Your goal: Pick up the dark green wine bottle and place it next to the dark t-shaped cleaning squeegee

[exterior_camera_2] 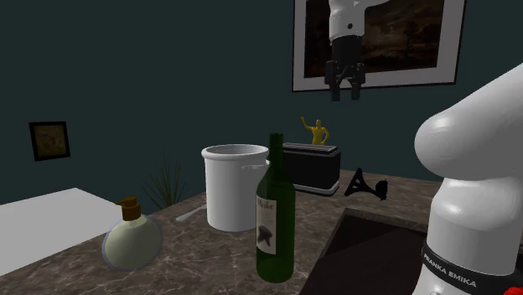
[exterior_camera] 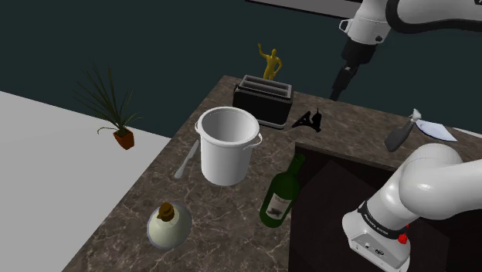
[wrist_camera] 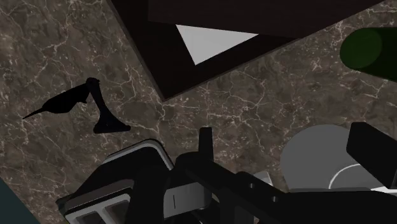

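The dark green wine bottle (exterior_camera: pixel 282 193) (exterior_camera_2: pixel 275 216) stands upright near the counter's front, beside the sink edge; its top (wrist_camera: pixel 368 48) also appears in the wrist view. The dark T-shaped squeegee (exterior_camera: pixel 310 120) (exterior_camera_2: pixel 365 184) (wrist_camera: pixel 81 105) lies on the stone counter just right of the black toaster (exterior_camera: pixel 263 101) in the shoulder view. My gripper (exterior_camera: pixel 339 83) (exterior_camera_2: pixel 345 87) (wrist_camera: pixel 289 149) hangs open and empty high above the counter's back, over the toaster and squeegee area, far from the bottle.
A tall white pot (exterior_camera: pixel 226 145) (exterior_camera_2: pixel 235 186) stands between toaster and bottle, a utensil (exterior_camera: pixel 185 160) beside it. A round soap dispenser (exterior_camera: pixel 168 224) sits near the front edge. The dark sink (exterior_camera: pixel 347 193) lies right of the bottle. A gold figurine (exterior_camera: pixel 269 60) stands behind the toaster.
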`<act>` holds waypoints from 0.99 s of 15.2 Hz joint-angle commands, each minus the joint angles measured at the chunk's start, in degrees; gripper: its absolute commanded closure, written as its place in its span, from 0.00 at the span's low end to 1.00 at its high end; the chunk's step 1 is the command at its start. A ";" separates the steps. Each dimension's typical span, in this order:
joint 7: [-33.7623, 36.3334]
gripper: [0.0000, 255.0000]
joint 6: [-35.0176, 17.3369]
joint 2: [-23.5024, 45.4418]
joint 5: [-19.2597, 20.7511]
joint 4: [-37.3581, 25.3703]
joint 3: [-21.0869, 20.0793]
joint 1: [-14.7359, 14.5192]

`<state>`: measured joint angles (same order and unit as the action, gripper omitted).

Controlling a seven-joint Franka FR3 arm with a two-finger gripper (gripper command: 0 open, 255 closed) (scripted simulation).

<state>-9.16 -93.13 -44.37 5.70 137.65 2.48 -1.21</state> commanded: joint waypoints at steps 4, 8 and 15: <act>4.97 0.00 -0.79 -3.39 -2.87 3.57 -3.65 -1.13; 11.77 0.00 -2.12 -6.85 -7.22 7.31 -8.94 -3.02; 24.07 0.00 -5.71 -9.23 -15.50 10.83 -19.36 -6.74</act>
<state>12.74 -97.96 -53.15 -8.29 147.56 -15.03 -7.23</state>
